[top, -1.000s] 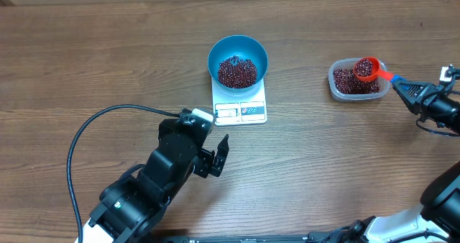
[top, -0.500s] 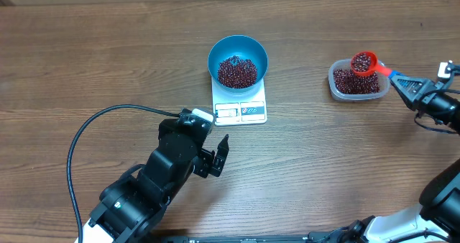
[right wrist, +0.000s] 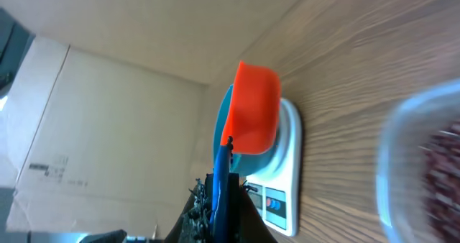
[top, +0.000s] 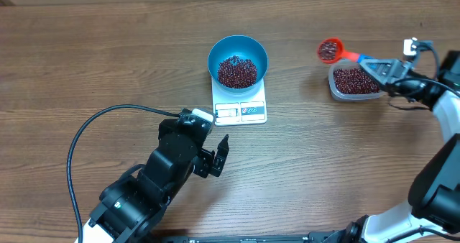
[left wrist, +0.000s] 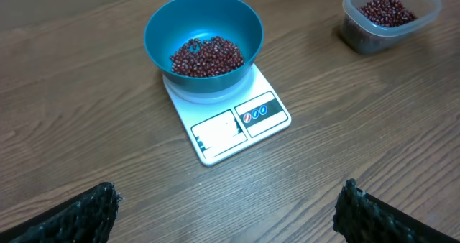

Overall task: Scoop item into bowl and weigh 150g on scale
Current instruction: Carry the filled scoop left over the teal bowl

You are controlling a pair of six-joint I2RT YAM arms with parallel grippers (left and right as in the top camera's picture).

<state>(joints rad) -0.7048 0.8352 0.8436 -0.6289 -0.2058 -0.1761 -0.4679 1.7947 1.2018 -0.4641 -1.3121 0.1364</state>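
Soft, even indoor light, faint shadows; the right wrist view's near tub [right wrist: 424,164] is blurred.

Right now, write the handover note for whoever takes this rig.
Left gripper: jaws open, empty, on the near side of the scale.
Right gripper: jaws shut on the handle of the loaded scoop, held in the air between tub and bowl.
Done: bowl sits on the scale with beans in it.
Left: tip the scoop in, read the display (illegible here), adjust to target.

Bowl [top: 238,45] sits on scale [top: 239,112]; tub [left wrist: 366,42] lies to its right.
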